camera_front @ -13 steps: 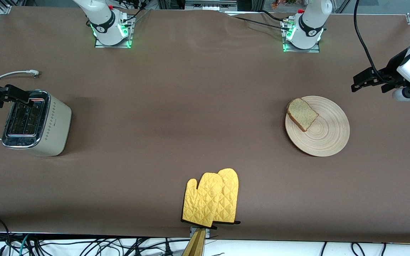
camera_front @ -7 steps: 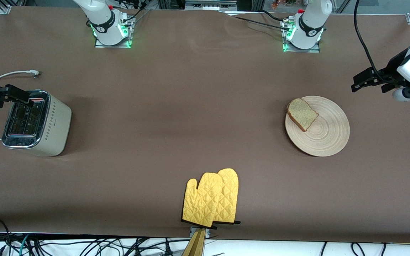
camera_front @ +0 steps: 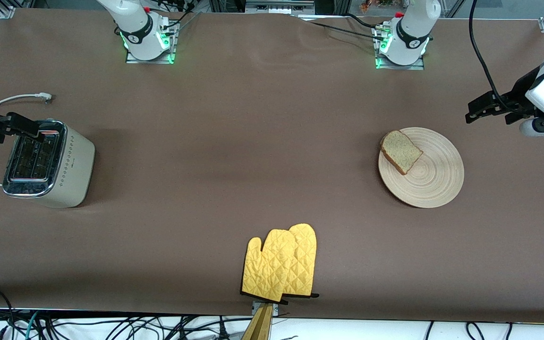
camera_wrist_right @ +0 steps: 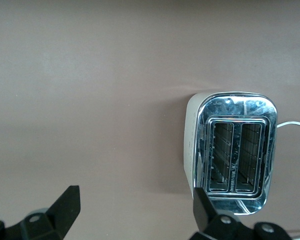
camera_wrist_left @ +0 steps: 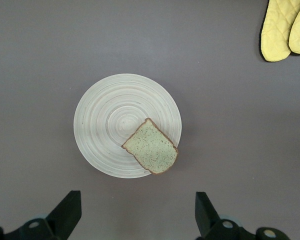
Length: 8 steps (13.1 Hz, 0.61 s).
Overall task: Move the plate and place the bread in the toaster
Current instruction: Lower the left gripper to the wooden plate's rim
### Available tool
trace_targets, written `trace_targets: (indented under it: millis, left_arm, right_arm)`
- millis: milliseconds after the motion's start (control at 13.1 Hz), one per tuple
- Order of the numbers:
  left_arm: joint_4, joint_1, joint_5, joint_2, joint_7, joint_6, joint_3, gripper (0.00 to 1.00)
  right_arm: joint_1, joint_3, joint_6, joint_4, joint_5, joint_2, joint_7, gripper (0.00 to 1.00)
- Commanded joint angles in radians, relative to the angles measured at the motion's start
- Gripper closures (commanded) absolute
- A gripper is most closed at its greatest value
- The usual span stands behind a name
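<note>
The light wooden plate (camera_front: 435,177) lies toward the left arm's end of the table, and the bread (camera_front: 401,151) rests on its rim nearest the table's middle. The left wrist view shows the plate (camera_wrist_left: 105,125) and the bread (camera_wrist_left: 151,146) from above. My left gripper (camera_front: 474,111) hangs open and empty (camera_wrist_left: 136,215) in the air beside the plate. The cream toaster (camera_front: 64,165) stands at the right arm's end, both slots empty (camera_wrist_right: 235,150). My right gripper (camera_front: 19,130) hangs open and empty (camera_wrist_right: 135,210) by the toaster's top edge.
A pair of yellow oven mitts (camera_front: 281,262) lies near the table's front edge at the middle, and it also shows in the left wrist view (camera_wrist_left: 285,27). The toaster's white cord (camera_front: 17,98) runs toward the robots' side of the table.
The left arm's wrist has shifted very slightly. The plate, bread, toaster and right gripper have not moved.
</note>
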Motion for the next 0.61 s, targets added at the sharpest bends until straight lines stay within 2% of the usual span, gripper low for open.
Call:
trace_targets:
  millis: [0, 535]
  left_arm:
    - [0.029, 0.006, -0.007, 0.016, 0.009, -0.006, 0.001, 0.0]
    - [0.039, 0.02, 0.016, 0.042, 0.021, 0.049, 0.021, 0.0]
  right_arm:
    - [-0.01, 0.004, -0.012, 0.01, 0.017, 0.0, -0.007, 0.0]
    - [-0.002, 0.007, -0.01, 0.01, 0.018, 0.0, 0.002, 0.0]
